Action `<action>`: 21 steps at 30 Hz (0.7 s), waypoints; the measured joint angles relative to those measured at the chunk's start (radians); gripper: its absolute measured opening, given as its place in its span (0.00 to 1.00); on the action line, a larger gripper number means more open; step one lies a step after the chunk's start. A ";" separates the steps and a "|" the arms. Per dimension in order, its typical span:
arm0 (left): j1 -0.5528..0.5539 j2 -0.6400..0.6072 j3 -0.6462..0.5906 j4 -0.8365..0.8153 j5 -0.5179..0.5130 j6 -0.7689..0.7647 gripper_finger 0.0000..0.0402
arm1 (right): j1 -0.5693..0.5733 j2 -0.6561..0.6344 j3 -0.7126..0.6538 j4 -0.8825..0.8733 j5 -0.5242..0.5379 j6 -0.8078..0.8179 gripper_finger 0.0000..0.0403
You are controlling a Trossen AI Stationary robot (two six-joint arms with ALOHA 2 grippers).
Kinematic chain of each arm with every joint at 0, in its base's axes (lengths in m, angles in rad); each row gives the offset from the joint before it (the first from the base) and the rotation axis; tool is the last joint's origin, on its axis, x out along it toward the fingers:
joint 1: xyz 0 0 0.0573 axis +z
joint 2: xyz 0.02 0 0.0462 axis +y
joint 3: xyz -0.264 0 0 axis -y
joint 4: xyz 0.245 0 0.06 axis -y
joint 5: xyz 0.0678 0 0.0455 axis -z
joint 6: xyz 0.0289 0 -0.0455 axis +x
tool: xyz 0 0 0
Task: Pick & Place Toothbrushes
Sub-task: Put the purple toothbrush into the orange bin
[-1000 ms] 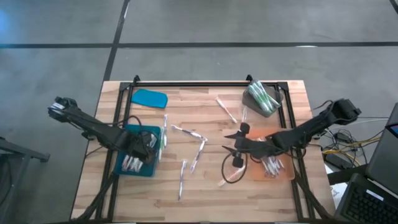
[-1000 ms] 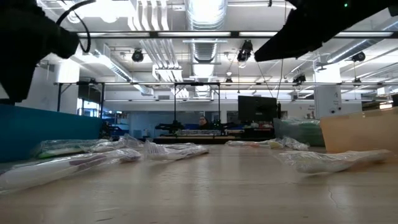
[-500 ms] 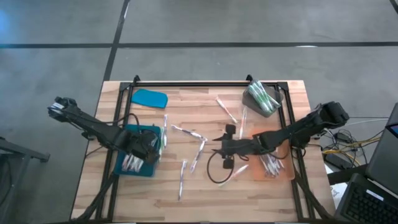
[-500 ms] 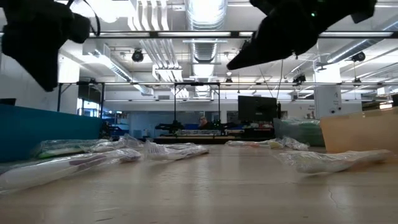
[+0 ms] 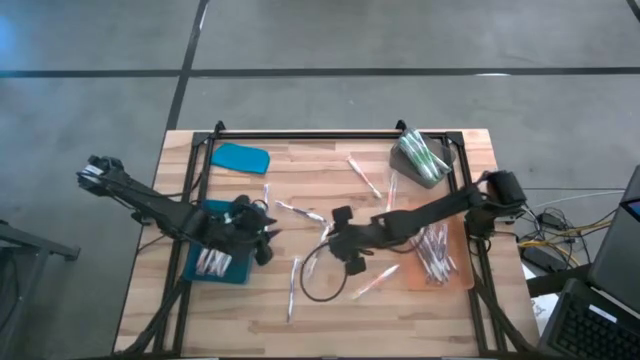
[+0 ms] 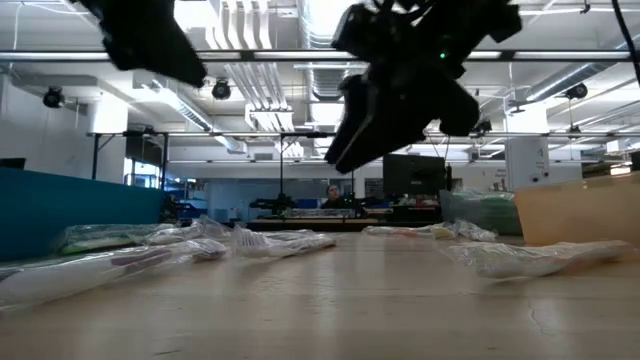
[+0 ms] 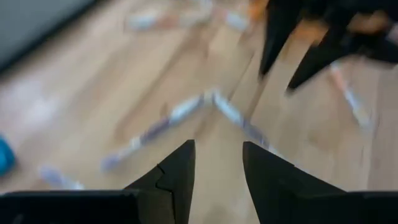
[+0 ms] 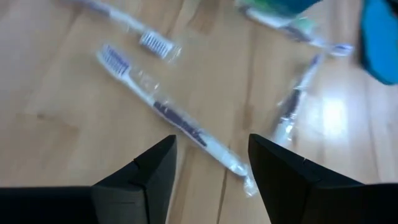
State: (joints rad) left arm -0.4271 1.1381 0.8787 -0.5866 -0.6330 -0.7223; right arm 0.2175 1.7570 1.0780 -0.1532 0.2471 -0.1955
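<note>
Wrapped toothbrushes [image 5: 295, 280] scattered across the counter [image 5: 330, 325] middle, right end effector [image 5: 325, 240] hovering open and empty over them at mid-counter, left end effector [image 5: 268, 232] open and empty beside the blue tray [image 5: 196, 270], orange tray [image 5: 455, 282] holding more toothbrushes near the right edge

Wooden counter with trays and a lid

The wooden counter [image 5: 330, 310] sits on a grey floor [image 5: 320, 60]. A blue tray [image 5: 200, 270] is on one side, an orange tray [image 5: 455, 275] on the other. A blue lid [image 5: 241, 157] and a grey bin [image 5: 443, 158] lie near the far edge.
</note>
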 joint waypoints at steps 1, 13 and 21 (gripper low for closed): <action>0.000 0.000 0.000 0.037 -0.026 0.052 0.35 | -0.004 0.025 0.028 -0.029 -0.008 -0.022 0.49; 0.000 0.000 0.000 0.231 -0.180 0.135 0.35 | -0.078 0.309 0.354 -0.437 -0.045 -0.193 0.45; 0.000 0.000 0.000 0.237 -0.181 0.175 0.35 | -0.091 0.406 0.496 -0.528 -0.076 -0.254 0.42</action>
State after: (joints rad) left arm -0.4271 1.1381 0.8783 -0.3500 -0.8139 -0.5474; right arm 0.1261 2.1626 1.5741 -0.6809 0.1707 -0.4494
